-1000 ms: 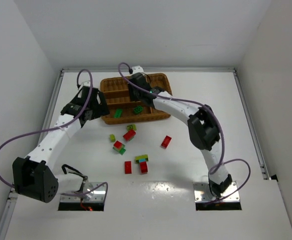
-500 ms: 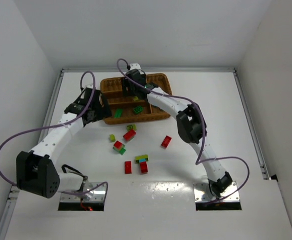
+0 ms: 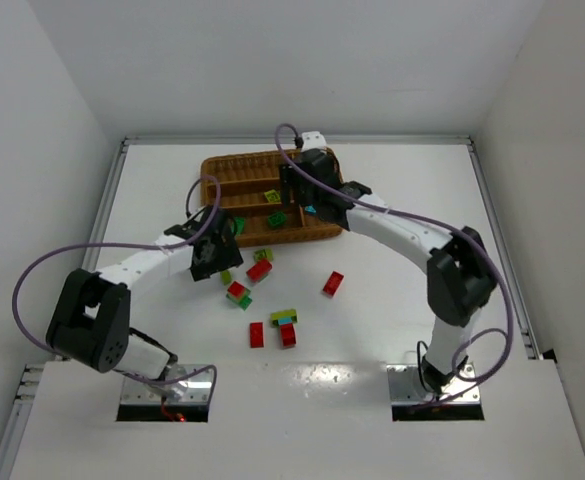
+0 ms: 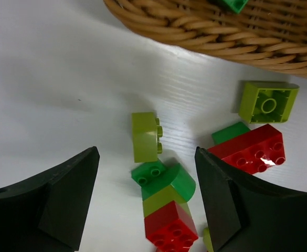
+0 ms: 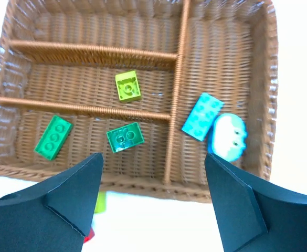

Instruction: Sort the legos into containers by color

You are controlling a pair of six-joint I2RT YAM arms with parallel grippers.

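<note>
In the wicker tray (image 5: 143, 181), green legos (image 5: 52, 136) lie in the near slot, a yellow-green brick (image 5: 127, 85) mid, a cyan brick (image 5: 202, 116) right; right gripper (image 5: 153, 178) above, wide, empty; left gripper (image 4: 145, 157) wide over loose legos (image 4: 250, 152) nearer.

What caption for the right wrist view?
Open right pincer over wicker tray: two green bricks, one yellow-green brick, one cyan brick, one pale brick in separate slots.

Claw (image 5: 153, 157) spread above wicker tray (image 5: 271, 79); green bricks (image 5: 125, 137), cyan brick (image 5: 202, 116) inside

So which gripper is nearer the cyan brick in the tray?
Right. The right gripper hangs over the tray, the cyan brick below it; the left gripper is off the tray, over loose bricks.
</note>
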